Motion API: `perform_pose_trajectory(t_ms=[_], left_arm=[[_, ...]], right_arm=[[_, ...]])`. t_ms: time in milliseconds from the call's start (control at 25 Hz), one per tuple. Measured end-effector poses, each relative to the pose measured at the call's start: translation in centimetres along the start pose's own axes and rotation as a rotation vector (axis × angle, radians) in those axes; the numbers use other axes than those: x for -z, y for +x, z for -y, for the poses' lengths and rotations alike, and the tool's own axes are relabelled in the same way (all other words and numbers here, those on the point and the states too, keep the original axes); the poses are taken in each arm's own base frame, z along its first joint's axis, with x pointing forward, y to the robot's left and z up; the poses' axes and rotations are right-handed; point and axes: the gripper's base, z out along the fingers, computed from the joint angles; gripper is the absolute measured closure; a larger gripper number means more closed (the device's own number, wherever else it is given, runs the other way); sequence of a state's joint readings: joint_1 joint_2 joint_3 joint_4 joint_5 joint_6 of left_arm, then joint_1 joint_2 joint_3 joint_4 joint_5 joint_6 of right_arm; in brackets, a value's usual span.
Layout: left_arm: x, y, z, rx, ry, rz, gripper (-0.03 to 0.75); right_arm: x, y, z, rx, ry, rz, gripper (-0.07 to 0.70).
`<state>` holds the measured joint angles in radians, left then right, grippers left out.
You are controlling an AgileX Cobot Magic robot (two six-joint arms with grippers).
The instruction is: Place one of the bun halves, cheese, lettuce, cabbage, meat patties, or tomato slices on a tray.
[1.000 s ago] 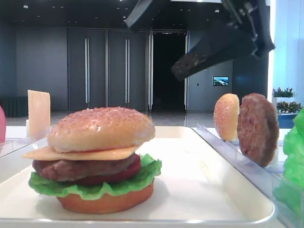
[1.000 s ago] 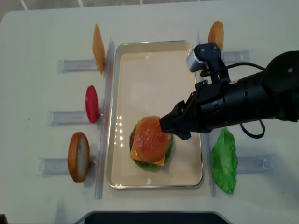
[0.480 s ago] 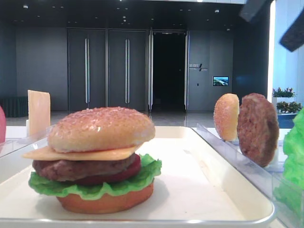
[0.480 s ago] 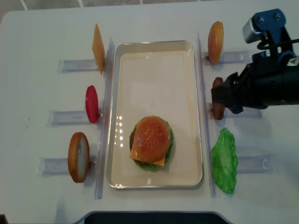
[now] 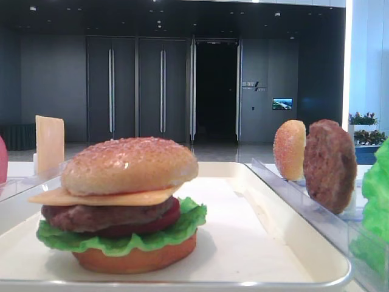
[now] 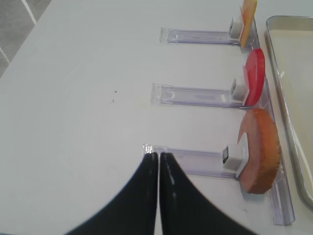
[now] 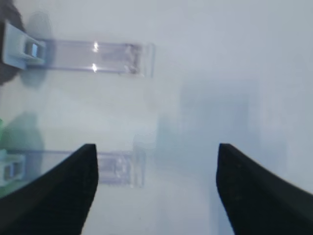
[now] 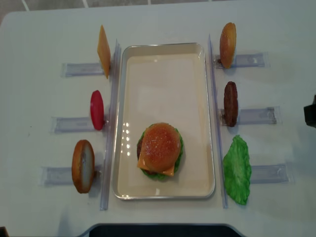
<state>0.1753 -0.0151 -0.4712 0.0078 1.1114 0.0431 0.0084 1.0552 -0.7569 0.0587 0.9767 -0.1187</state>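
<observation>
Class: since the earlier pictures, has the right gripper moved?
Yes. The right gripper has drawn back rightward, off the tray, past the patty's rack to the overhead view's right edge.

A white bench (image 8: 44,29) carries clear plastic slotted racks (image 8: 74,69) laid flat in two columns, three to a side (each with a small clip at its inner end). In the low view, dark double doors (image 5: 137,88) with long vertical handles fill the far wall, beside an open dark doorway (image 5: 216,91) and a small lit screen (image 5: 282,104).
</observation>
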Motion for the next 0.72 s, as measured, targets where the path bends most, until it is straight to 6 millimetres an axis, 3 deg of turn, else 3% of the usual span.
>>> perform_pose_trajectory(t_ms=[320,440,720], left_arm=[[0.0,0.0,0.0,0.000,0.000,0.000,0.716],[0.0,0.0,0.0,0.000,0.000,0.000,0.716],[0.0,0.0,0.0,0.000,0.000,0.000,0.716]], right_arm=[[0.6,2.2,0.8,-0.035,0.084,-0.214,0.118],[1.4,3.6,0.3,-0.052,0.055,-0.175,0.118],[4.1,9.1,-1.1,-0.081,-0.016,0.059,0.118]])
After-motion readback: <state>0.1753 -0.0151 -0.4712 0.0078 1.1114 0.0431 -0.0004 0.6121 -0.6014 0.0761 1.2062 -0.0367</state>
